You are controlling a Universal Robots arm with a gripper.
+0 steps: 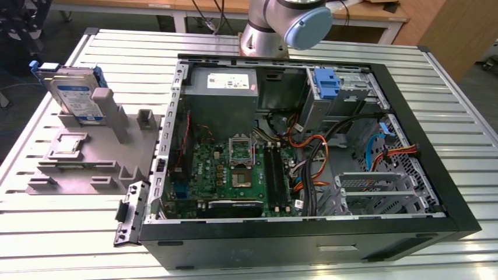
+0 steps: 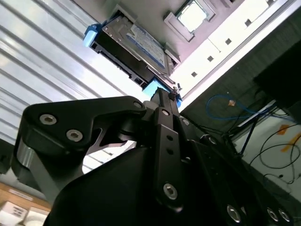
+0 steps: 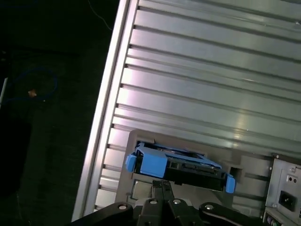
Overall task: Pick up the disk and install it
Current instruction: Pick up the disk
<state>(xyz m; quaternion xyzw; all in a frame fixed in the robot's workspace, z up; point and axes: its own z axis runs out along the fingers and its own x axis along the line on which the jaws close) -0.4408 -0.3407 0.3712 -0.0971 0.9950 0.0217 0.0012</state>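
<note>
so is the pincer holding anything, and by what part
Nothing: the pincer is shut and empty, and the disk stands untouched in the grey stand.

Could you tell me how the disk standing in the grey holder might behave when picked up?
The disk looks like a rigid metal slab, so it is probably stiff and dense. Standing on edge in the grey holder, it could tip if nudged sideways.

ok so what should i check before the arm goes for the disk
1. Silver-grey rectangular metal disk with blue plastic rails standing upright in the grey plastic holder: ok
2. End effector close to the disk's upper end: ok
3. End effector open for a grasp: not ok, shut
4. Disk held: not ok
5. Black metal computer case open: ok
</note>
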